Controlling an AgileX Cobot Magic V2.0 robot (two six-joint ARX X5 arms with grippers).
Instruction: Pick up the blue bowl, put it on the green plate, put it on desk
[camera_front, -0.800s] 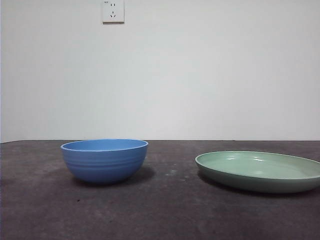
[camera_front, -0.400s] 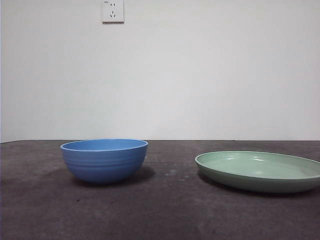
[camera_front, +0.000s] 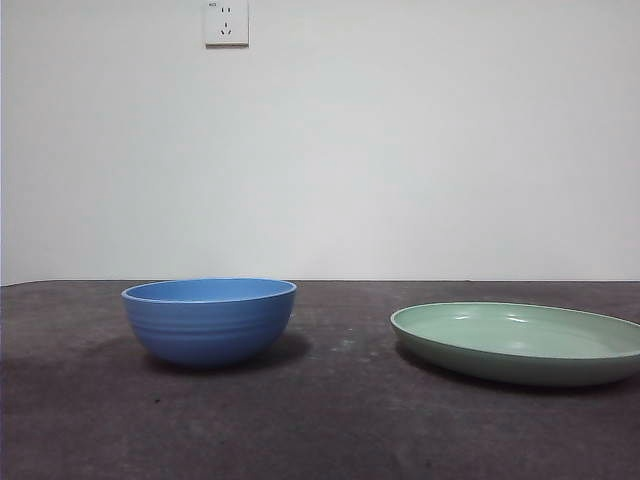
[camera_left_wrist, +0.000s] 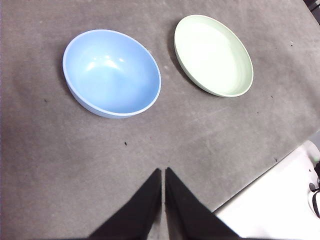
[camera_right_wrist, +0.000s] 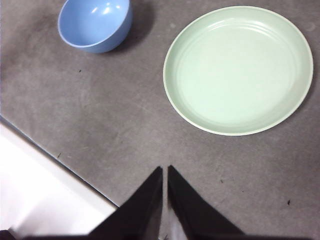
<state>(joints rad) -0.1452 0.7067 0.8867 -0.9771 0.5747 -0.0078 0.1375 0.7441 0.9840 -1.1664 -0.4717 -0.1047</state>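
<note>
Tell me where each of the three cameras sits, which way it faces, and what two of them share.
Front view: low, at table height, looking level across the desk to the wall; no arm shows.
Left wrist view: high on that arm, looking down; left gripper shut, nearer the blue bowl.
Right wrist view: high, looking down; right gripper shut, nearer the green plate.
All views share the empty bowl and plate standing apart.

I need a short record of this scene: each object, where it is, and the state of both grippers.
bowl: blue, upright, empty, on the desk, apart from the plate
plate: green, empty, flat on the desk beside the bowl
left gripper: shut, high above the desk, holds nothing
right gripper: shut, high above the desk, holds nothing
task: not begun
</note>
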